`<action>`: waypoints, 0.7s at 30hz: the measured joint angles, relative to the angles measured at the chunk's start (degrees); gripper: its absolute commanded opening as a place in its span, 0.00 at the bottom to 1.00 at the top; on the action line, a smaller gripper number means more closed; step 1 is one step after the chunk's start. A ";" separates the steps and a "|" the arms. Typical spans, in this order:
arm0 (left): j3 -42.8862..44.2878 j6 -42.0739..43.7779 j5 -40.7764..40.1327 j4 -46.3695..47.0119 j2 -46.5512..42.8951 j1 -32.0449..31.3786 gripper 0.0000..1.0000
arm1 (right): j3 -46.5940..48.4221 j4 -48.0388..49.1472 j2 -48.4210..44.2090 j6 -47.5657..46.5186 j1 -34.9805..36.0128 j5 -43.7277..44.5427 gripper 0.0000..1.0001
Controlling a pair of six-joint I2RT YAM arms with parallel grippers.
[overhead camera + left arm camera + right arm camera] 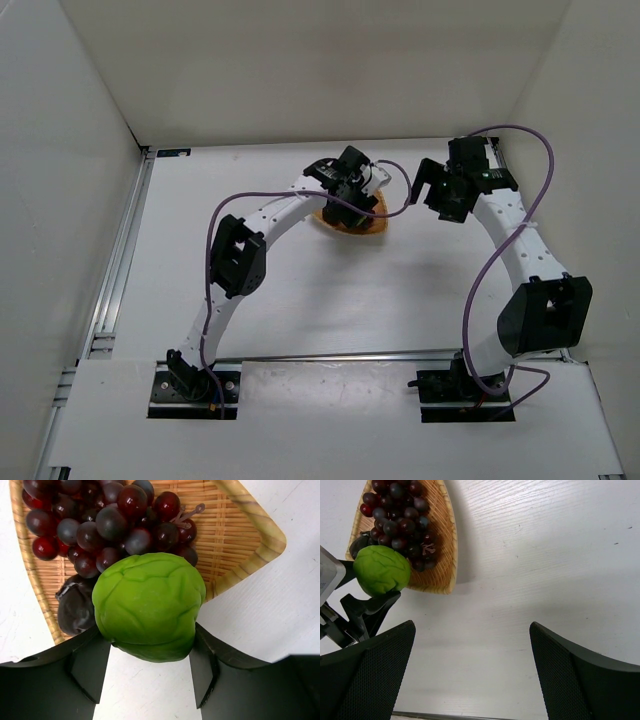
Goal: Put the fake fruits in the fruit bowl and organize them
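My left gripper [150, 652] is shut on the green apple [148, 605] and holds it over the near rim of the fruit bowl [250, 535]. The dark red-purple grapes [100, 522] lie in the bowl, and the small blackish fruit [75, 607] sits at the bowl's left edge beside the apple. In the right wrist view the apple [381, 571], grapes [400, 522] and bowl [442, 545] show at the upper left. My right gripper [472, 650] is open and empty over bare table to the right of the bowl. In the top view the left gripper [350, 195] covers most of the bowl [378, 230].
White walls enclose the table on the left, back and right. A metal rail [120, 260] runs along the left edge. Purple cables [520, 135] loop off both arms. The right arm's wrist [455, 185] hovers close to the bowl's right side.
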 measured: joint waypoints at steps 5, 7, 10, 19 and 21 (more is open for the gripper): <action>0.26 0.02 -0.31 0.02 0.00 0.04 1.00 | 0.00 0.09 0.00 -0.15 -0.37 -0.20 0.99; 0.26 -0.07 -0.83 0.04 0.00 0.04 1.00 | 0.00 0.13 -0.04 -0.24 -0.52 -0.31 0.99; 0.26 0.04 -1.64 0.00 -0.15 0.07 1.00 | 0.00 0.13 -0.48 -0.39 -0.90 -0.33 0.99; 0.26 0.92 -6.58 -0.28 -4.92 0.11 1.00 | -1.46 0.44 -4.61 -0.46 -1.73 -0.59 0.99; 0.02 0.96 -7.87 0.44 -8.15 0.55 1.00 | -1.92 0.31 -5.70 -0.46 -2.78 -0.96 0.99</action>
